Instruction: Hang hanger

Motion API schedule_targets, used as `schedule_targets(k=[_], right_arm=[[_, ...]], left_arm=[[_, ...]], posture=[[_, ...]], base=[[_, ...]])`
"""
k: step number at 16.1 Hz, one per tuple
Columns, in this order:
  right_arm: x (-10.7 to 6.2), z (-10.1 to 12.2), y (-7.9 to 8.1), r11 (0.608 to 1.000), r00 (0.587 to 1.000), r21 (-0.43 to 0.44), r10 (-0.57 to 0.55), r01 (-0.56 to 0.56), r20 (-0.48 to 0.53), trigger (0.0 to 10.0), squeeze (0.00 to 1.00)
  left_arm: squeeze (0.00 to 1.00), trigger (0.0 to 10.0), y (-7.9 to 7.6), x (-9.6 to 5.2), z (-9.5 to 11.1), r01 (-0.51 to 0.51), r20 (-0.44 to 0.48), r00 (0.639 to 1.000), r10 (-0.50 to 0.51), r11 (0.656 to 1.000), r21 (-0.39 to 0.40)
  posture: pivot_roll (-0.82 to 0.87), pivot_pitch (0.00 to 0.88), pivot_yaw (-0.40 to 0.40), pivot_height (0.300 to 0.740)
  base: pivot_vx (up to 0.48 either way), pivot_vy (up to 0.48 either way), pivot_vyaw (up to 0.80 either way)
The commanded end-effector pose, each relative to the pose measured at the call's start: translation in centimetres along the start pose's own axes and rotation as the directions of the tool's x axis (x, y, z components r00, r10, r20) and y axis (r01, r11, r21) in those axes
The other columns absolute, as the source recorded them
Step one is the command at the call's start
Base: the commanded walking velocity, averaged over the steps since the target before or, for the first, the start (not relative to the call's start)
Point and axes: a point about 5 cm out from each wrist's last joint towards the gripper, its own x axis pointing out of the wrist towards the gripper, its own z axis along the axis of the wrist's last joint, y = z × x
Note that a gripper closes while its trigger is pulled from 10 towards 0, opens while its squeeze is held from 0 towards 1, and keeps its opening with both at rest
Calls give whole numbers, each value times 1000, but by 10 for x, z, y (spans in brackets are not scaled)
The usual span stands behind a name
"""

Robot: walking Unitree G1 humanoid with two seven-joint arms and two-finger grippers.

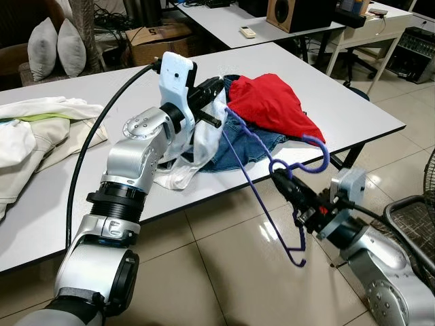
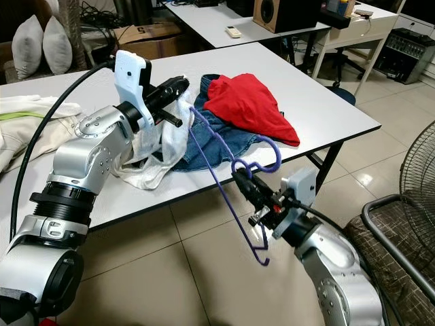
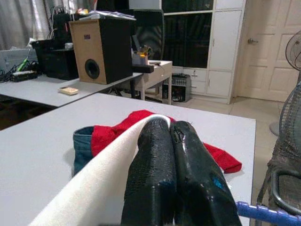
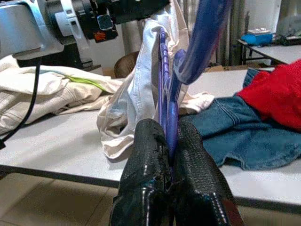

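A purple wire hanger [image 1: 262,193] slants from the table edge down toward the floor, its hook [image 1: 307,157] curling above my right gripper [image 1: 280,176]. That gripper is shut on the hanger near the neck; the purple wire [image 4: 168,113] runs up between its black fingers [image 4: 146,155]. My left gripper [image 1: 216,88] is raised over the table and shut on a white garment [image 1: 204,146], which hangs down onto the tabletop. The cloth [image 3: 101,176] drapes beside its closed fingers [image 3: 155,160]. The hanger's upper end reaches into the white garment.
A red cloth [image 1: 272,105] lies on blue jeans [image 1: 238,146] on the grey table [image 1: 353,109]. Cream clothes [image 1: 34,136] lie at the table's left. A fan [image 1: 427,173] and a dark chair [image 1: 411,221] stand at right. Another desk with a speaker [image 1: 292,13] is behind.
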Motion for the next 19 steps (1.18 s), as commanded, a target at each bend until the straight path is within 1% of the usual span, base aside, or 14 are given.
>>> schedule_targets(k=[1, 2, 3, 4, 5, 7, 9, 11, 13, 14, 15, 16, 17, 19], right_arm=[[2, 6, 0, 1000, 1000, 9, -3, 3, 30, 10000, 0], [6, 6, -2, 1000, 1000, 16, 1, -1, 24, 10000, 0], [11, 0, -3, 1000, 1000, 6, 20, -20, -24, 10000, 0], [14, -3, -3, 1000, 999, 4, 25, -25, -42, 10000, 0], [16, -3, -4, 1000, 999, 17, 23, -23, -34, 10000, 0], [19, -1, -5, 999, 1000, 29, 18, -18, -19, 10000, 0], [20, 0, -5, 999, 1000, 53, 13, -12, -2, 10000, 0], [15, -3, -4, 998, 1000, 63, 3, -3, -6, 10000, 0], [12, -4, -6, 996, 1000, 80, -27, 27, -6, 10000, 0], [10, -4, -10, 994, 998, 96, -61, 60, 2, 10000, 0], [9, -4, -15, 990, 995, 103, -96, 95, 8, 10000, 0], [8, -4, -20, 985, 990, 107, -139, 137, 11, 10000, 0], [7, -3, -24, 977, 984, 128, -174, 170, 21, 10000, 0], [4, -3, -28, 970, 980, 147, -197, 192, 24, 10000, 0]], left_arm=[[0, 0, -3, 1, 0, 25, -11, 1000, -24, 1000, 14], [0, 980, -9, 2, -1, 65, -14, 998, -64, 998, 15], [0, 10000, -14, 5, 2, 76, 5, 997, -76, 997, 7], [161, 10000, -15, 6, 6, 79, 24, 997, -79, 997, -3], [1000, 10000, -14, 5, 8, 89, 29, 996, -89, 996, -5], [1000, 10000, -10, 2, 7, 87, 8, 996, -87, 996, 10], [1000, 10000, 4, -7, -4, 47, -65, 997, -42, 996, 74], [1000, 10000, 21, -15, -1, -25, -53, 998, 30, 996, 91], [1000, 10000, 34, -24, 6, -49, -16, 999, 50, 997, 57], [1000, 10000, 39, -31, 9, -34, -2, 999, 34, 998, 49], [0, 10000, 41, -41, 9, 8, -10, 1000, -7, 1000, 29], [0, 10000, 40, -51, 3, 62, -49, 997, -61, 998, 15], [0, 10000, 36, -62, -8, 126, -117, 985, -124, 992, 11], [0, 10000, 24, -82, -38, 237, -289, 928, -235, 971, -29]], posture=[[-230, 0, 61, 740], [-230, 0, 62, 740], [-225, 0, 59, 740], [-220, 0, 53, 740], [-214, 0, 48, 740], [-210, 0, 42, 740], [-212, 0, 36, 740], [-213, 0, 36, 740], [-213, 0, 31, 740], [-213, 0, 31, 740], [-209, 0, 31, 740], [-210, 0, 34, 740], [-205, 0, 31, 740], [-202, 0, 26, 740]], base=[[0, 0, 0], [0, 0, 0], [0, 0, 0], [0, 0, 0], [0, 0, 0], [0, 0, 0], [0, 0, 0], [0, 0, 0], [0, 0, 0], [0, 0, 0], [0, 0, 0], [0, 0, 0], [0, 0, 0], [0, 0, 0]])
